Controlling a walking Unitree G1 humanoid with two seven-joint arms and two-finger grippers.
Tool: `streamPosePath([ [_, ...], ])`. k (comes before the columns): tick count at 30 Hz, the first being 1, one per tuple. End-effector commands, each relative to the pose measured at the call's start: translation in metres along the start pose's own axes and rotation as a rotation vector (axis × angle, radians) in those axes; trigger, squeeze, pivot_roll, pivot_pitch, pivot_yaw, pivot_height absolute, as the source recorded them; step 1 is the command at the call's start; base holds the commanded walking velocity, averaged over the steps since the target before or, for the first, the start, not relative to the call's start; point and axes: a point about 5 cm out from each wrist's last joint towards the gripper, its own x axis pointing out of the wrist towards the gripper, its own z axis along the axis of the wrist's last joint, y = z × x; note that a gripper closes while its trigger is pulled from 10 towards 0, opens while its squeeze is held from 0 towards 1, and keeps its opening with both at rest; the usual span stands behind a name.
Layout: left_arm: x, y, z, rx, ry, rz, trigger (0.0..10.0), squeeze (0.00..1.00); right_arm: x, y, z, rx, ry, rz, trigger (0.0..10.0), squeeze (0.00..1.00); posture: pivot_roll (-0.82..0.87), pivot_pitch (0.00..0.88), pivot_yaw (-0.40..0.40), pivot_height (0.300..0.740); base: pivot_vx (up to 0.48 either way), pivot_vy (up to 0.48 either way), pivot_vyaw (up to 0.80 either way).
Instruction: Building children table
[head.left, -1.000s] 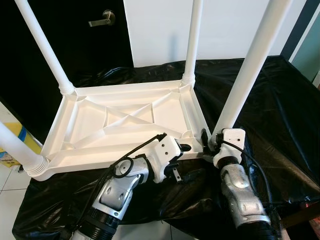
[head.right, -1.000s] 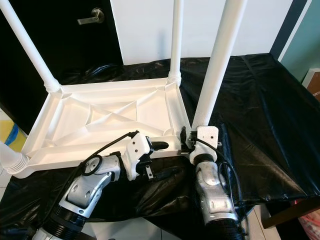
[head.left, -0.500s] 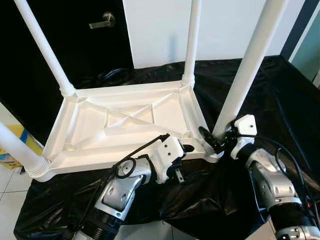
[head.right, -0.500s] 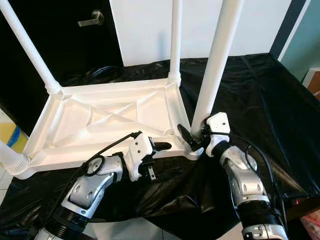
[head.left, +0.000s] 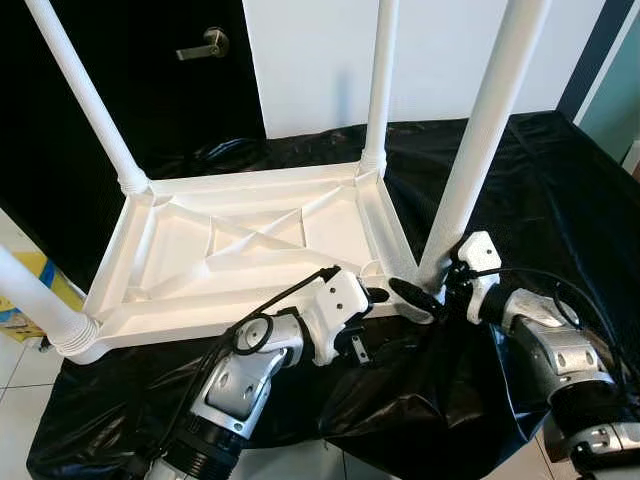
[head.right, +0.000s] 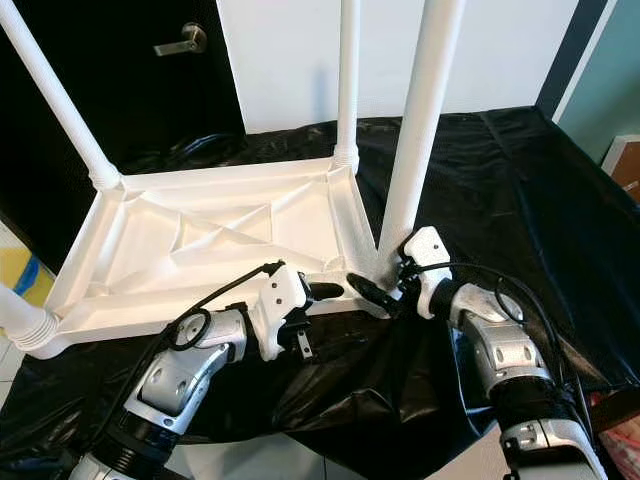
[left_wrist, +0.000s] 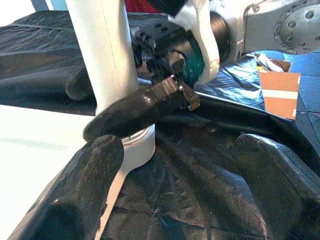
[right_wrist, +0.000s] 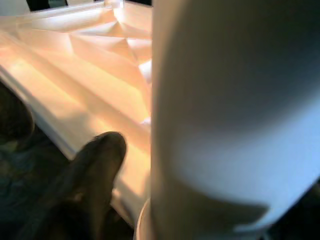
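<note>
Tabletop (head.left: 250, 250) upside down on black-draped worktop (head.left: 560, 200). Right gripper (head.left: 425, 290) fingers spread around near-right leg (head.left: 480, 140) base. Left gripper (head.left: 372, 297) at near edge; left wrist view shows fingers (left_wrist: 80, 200) spread.

No legible text, label, brand, number or sign appears in any view. The white plastic table (head.left: 250, 240), its legs, the black sheet (head.left: 540, 190) and the robot arms carry no readable markings. The cardboard piece (left_wrist: 280, 92) bears a plain white stripe without lettering.
</note>
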Motion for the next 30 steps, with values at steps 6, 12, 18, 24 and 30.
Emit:
streamPosePath([
  [6, -0.001, 0.006, -0.002, 0.003, 0.012, 0.091, 10.0, 0.00, 0.002, -0.003, -0.002, 0.014, -0.006, 0.005, 0.0, 0.00, -0.13, 0.000, 0.044, 0.740, 0.000, 0.000, 0.00],
  [12, -0.001, 0.006, -0.002, 0.002, 0.012, 0.087, 10.0, 0.00, 0.000, -0.004, -0.005, 0.009, 0.004, -0.015, 0.0, 0.00, -0.13, 0.000, 0.047, 0.740, 0.000, 0.000, 0.00],
  [18, 0.000, 0.006, -0.001, 0.002, 0.009, 0.085, 10.0, 0.00, -0.002, -0.001, -0.013, 0.042, 0.012, -0.075, 10.0, 0.00, -0.14, 0.000, 0.048, 0.740, 0.000, 0.000, 0.00],
  [24, 0.002, 0.005, -0.001, 0.004, 0.009, 0.080, 10.0, 0.00, 0.008, 0.014, -0.021, 0.055, 0.016, -0.229, 10.0, 0.00, -0.15, 0.002, 0.048, 0.740, 0.000, 0.000, 0.00],
  [30, 0.002, 0.005, -0.002, -0.001, 0.004, 0.087, 10.0, 0.00, 0.015, 0.025, -0.019, 0.087, -0.019, -0.348, 10.0, 0.00, -0.15, 0.009, 0.038, 0.740, 0.000, 0.000, 0.00],
])
